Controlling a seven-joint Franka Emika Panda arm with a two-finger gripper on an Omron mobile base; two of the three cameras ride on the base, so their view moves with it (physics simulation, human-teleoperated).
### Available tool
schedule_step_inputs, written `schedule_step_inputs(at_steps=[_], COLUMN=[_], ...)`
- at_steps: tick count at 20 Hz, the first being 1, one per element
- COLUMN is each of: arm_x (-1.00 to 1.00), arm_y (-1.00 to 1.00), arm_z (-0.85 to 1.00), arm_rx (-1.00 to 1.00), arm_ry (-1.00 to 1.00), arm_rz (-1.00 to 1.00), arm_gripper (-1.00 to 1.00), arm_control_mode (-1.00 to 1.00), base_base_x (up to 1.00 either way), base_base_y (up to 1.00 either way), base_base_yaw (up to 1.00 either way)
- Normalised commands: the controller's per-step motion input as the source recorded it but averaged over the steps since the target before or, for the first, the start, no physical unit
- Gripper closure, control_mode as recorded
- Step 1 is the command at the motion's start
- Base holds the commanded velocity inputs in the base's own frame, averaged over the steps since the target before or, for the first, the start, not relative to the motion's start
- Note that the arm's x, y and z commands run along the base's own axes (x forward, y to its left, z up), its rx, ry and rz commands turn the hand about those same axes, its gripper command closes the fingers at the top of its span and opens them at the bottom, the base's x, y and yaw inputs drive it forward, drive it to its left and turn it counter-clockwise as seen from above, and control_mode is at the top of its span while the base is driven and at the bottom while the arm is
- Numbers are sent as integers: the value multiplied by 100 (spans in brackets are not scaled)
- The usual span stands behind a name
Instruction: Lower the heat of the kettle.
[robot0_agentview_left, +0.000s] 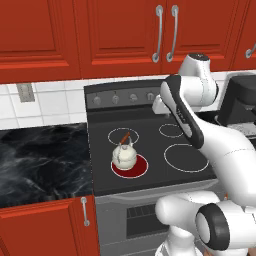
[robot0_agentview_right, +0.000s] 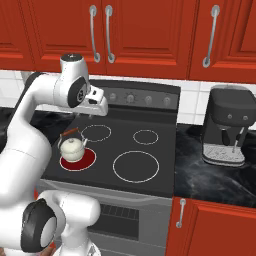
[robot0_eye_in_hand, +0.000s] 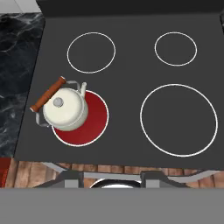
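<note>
The kettle (robot0_agentview_left: 124, 156) sits on the front-left burner (robot0_agentview_left: 137, 169) of the stove (robot0_agentview_left: 150, 145), and that ring glows red while the other three are dark outlines, so this is the burner you need to turn down. In the hand view the kettle (robot0_eye_in_hand: 64, 109) rests a little off-centre, toward the left of the red disc, its wooden handle (robot0_eye_in_hand: 48, 93) angled up and left; leave it alone, since the job is at the knobs (robot0_agentview_left: 124, 98), not the pot. Your pincer (robot0_agentview_right: 98, 106) hangs high above the front of the cooktop, well short of the control panel (robot0_agentview_right: 135, 97), its jaws wide open and holding nothing. In my judgement you are at the approach: the hand looks down at the cooktop, so tip the wrist up toward the panel before you close in. The row of knobs is small and evenly spaced, and nothing here tells which one drives the front-left ring, so pick with care and watch the red glow for confirmation. You will probably have to keep the jaws apart to straddle the knob, come at it square, and grip its rim evenly so it does not slip. Turn in small steps and stop once the glow dims, because a full turn may shut the burner off. Keep your elbow high and clear of the kettle.
</note>
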Motion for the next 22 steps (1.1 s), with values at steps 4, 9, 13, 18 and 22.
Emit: schedule_step_inputs(at_steps=[4, 9, 13, 18, 22], arm_x=[0, 31, 62, 71, 16], arm_y=[-31, -84, -66, -13, 38], arm_z=[0, 0, 0, -4, 0], arm_rx=[1, 9, 5, 1, 0], arm_ry=[0, 0, 0, -7, -39], arm_rz=[1, 1, 2, 5, 12], arm_gripper=[-100, -100, -100, -100, -100], arm_control_mode=[-100, -100, -100, -100, -100], base_base_x=[0, 0, 0, 0, 0], base_base_y=[0, 0, 0, 0, 0], base_base_yaw=[0, 0, 0, 0, 0])
